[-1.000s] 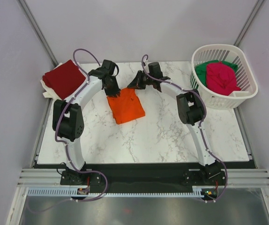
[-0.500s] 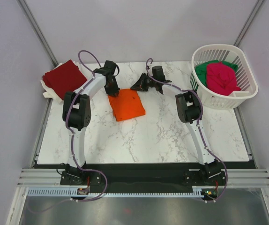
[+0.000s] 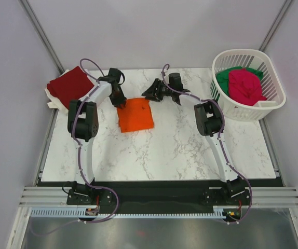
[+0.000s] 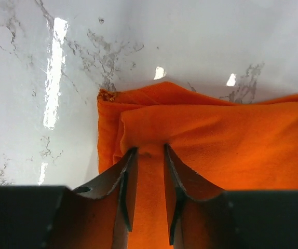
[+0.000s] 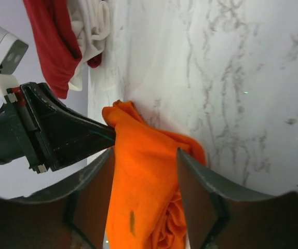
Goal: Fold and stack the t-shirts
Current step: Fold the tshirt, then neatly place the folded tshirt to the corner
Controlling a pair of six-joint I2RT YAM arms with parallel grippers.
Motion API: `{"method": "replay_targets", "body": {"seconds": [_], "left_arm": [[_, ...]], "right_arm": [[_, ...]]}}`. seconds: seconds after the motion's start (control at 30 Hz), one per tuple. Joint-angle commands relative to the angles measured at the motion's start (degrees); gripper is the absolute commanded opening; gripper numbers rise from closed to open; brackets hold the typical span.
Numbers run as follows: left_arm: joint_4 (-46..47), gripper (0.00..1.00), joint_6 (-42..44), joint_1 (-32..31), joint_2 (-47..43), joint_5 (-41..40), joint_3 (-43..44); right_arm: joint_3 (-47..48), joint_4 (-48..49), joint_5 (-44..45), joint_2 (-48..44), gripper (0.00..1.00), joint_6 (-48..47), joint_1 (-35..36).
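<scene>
Orange t-shirt (image 3: 135, 115), folded near-square, lies by the worktop's (image 3: 190, 150) far edge; left gripper (image 4: 148, 151) lets go of its corner, right gripper (image 5: 145, 153) spread apart.

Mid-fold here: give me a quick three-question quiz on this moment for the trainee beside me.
1. True or false: the folded bright orange cloth t-shirt lies on the white marble-look table.
2. What does the left gripper let go of? A the orange t-shirt; B the dark red t-shirt; C the basket rim.
3. Fill in: the white plastic lattice basket holds a magenta-pink t-shirt and a ____ one.
Key: 1 true; 2 A; 3 green t-shirt.
</scene>
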Motion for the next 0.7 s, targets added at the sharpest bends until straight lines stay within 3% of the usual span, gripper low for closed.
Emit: {"method": "replay_targets", "body": {"seconds": [0.0,0.13,0.33,0.43,0.47,0.67], "left_arm": [[0.06,0.34,1.29,0.13,-7.87,1.68,1.15],[-0.02,0.43,4.27,0.13,-15.08,7.23,-0.77],[1.55,0.68,5.78,0.91,-22.22,2.31,-9.74],[8.12,0.64,7.69,2.85,-22.13,8.7,-16.74],[14.33,0.64,7.71,3.11,-23.44,11.33,-19.22],[23.32,0.71,3.93,7.68,-23.01,15.92,-26.79]], "right_arm": [[1.43,0.19,0.92,-2.66,0.62,-1.84,-0.82],[-0.05,-1.74,1.8,-8.62,0.68,-3.33,-1.61],[-15.23,-1.75,5.58,-22.41,0.7,-8.16,-2.41],[-24.44,-1.48,5.67,-28.74,0.7,-9.48,-2.41],[-27.19,-0.53,5.67,-30.51,0.7,-9.75,-2.49],[-47.85,1.34,6.46,-43.0,0.72,-12.12,-2.32]]}}
